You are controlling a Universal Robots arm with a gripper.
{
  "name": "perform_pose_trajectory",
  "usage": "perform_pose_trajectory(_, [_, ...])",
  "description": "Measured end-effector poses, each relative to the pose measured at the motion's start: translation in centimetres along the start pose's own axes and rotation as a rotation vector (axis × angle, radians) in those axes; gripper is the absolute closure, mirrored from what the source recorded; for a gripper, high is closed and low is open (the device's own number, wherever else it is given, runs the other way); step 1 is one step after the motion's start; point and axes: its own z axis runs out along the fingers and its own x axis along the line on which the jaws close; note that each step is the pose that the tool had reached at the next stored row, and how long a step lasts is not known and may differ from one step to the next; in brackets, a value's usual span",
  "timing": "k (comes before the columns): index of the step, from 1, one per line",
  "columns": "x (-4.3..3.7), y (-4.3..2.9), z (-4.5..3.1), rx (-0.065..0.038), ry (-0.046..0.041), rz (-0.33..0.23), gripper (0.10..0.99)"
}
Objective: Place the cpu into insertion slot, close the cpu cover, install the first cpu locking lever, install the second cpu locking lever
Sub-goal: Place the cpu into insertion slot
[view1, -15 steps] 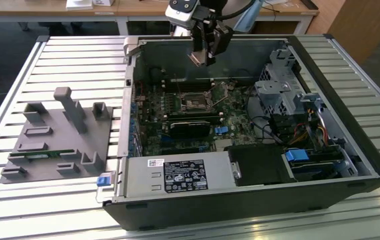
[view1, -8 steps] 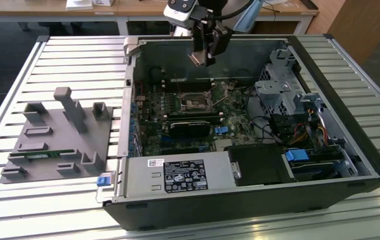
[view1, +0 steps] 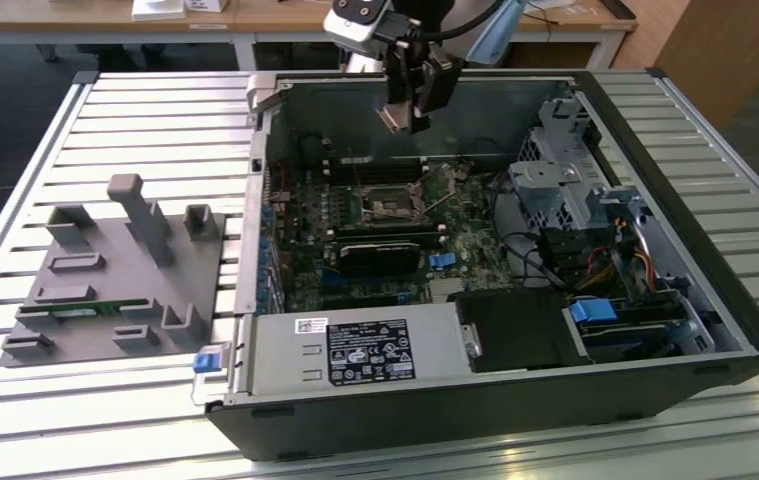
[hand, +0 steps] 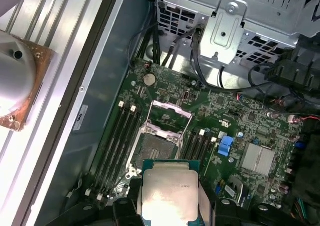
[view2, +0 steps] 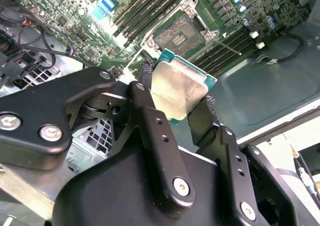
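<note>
Exterior view: a black desktop tower case point(view1: 513, 400) was laid open on its side on the slatted metal tabletop point(view1: 152, 110). The black two-fingered tool point(view1: 406, 122) was hung above the green motherboard point(view1: 466, 240), well clear of it.

In the second wrist view the fingers point(view2: 150, 110) were seen pinched onto opposite edges of the small flat square cpu with the pale silver-grey metal top point(view2: 180, 90). So the chip was up in the air, not seated yet. In the first wrist view the small square insertion slot with the dark centre and thin silver rim point(hand: 157, 148) was seen bare below the chip. The thin silver-grey metal cpu cover frame point(hand: 171, 109) looked to be swung up at one edge of the slot, out of the way.

For what it's worth, the chip should probably be kept dead level and squared up with the slot's rim before it's lowered at all. A straight drop would be wanted, with no sliding sideways across the contacts, since bent contacts would likely be the big risk. The pinch should only be eased once the chip is lying flat inside the rim.
</note>
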Motion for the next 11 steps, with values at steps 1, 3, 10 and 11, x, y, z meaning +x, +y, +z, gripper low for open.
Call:
perform_pose_trajectory(1, [0.0,0.0,0.01,0.0,-0.0005,0.005,0.549])
perform_pose_trajectory(3, [0.0,-0.01,0.04,0.0,-0.0014,0.015,0.549])
perform_pose_trajectory(10, [0.0,-0.04,0.33,-0.001,-0.0087,0.086,0.549])
perform_pose_trajectory(11, [0.0,-0.05,0.41,-0.001,-0.01,0.101,0.549])
